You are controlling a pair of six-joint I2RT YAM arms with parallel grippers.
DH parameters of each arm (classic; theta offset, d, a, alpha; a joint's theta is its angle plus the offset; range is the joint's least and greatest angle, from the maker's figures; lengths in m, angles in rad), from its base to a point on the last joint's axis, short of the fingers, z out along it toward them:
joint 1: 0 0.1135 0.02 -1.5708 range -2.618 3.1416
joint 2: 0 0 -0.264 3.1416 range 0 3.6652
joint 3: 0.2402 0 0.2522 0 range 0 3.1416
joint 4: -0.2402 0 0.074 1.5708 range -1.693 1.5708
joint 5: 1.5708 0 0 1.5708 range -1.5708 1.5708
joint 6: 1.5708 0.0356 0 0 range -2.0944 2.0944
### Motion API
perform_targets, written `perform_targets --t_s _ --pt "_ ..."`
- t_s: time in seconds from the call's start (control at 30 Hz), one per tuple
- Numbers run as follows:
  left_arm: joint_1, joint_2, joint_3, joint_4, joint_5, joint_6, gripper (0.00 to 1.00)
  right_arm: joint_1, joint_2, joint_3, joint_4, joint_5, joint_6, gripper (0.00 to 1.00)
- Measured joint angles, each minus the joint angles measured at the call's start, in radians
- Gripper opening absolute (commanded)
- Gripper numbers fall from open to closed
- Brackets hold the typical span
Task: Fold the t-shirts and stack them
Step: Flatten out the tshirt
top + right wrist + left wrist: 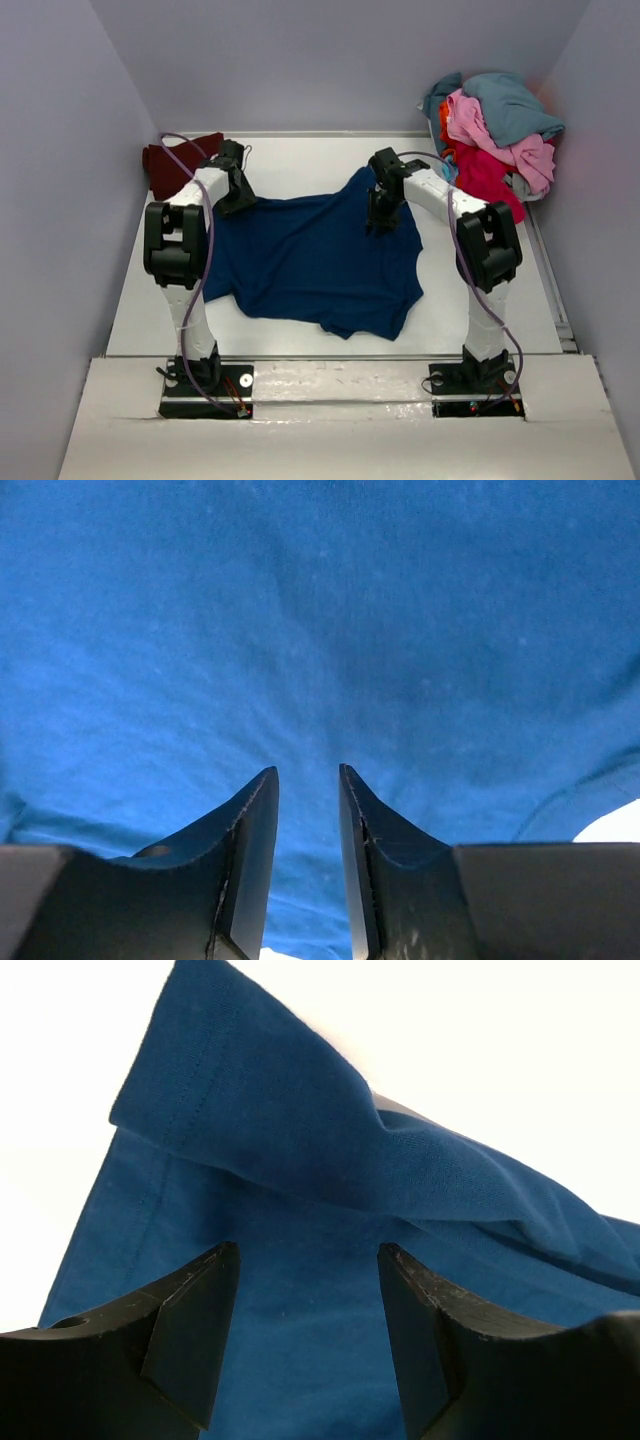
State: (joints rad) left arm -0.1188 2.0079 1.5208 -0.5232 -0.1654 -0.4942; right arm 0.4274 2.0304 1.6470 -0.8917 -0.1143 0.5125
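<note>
From above, the navy t-shirt point(320, 265) lies spread on the counter point(140, 310), with the left gripper point(233, 192) at its far-left edge and the right gripper point(382, 215) on its far part (a maroon t-shirt point(172, 165) and a heap of t-shirts point(495, 135) sit in the far corners). The left wrist view shows jaws wide apart over a folded blue hem. The right wrist view shows jaws narrowly parted above flat cloth, with nothing between them.

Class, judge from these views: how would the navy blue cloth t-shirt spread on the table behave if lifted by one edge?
Probably floppy: the navy blue cloth t-shirt lies in soft folds, so it would drape and sag. Likely light, since the stitched hem looks thin. Pushed, it would probably bunch up, not slide whole.
</note>
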Motion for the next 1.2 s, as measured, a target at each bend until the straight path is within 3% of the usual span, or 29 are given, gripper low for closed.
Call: perform_targets --t_s 0.17,0.47,0.77,1.03,1.2 --pt "0.0 0.016 0.0 0.003 0.011 0.001 0.65 0.0 0.051 0.009 0.015 -0.01 0.0 0.14" --pt "0.0 0.079 0.031 -0.006 0.04 0.007 0.61 0.0 0.093 0.014 0.037 -0.041 0.011 0.11" --pt "0.0 0.159 0.163 -0.07 0.045 0.015 0.62 -0.049 0.164 0.059 0.055 -0.154 0.035 0.08" --pt "0.001 0.185 0.206 -0.082 0.055 0.031 0.62 -0.138 0.243 0.237 0.043 -0.207 0.034 0.08" --pt "0.003 0.188 0.214 -0.09 0.061 0.039 0.63 -0.205 0.328 0.445 0.02 -0.249 0.033 0.09"
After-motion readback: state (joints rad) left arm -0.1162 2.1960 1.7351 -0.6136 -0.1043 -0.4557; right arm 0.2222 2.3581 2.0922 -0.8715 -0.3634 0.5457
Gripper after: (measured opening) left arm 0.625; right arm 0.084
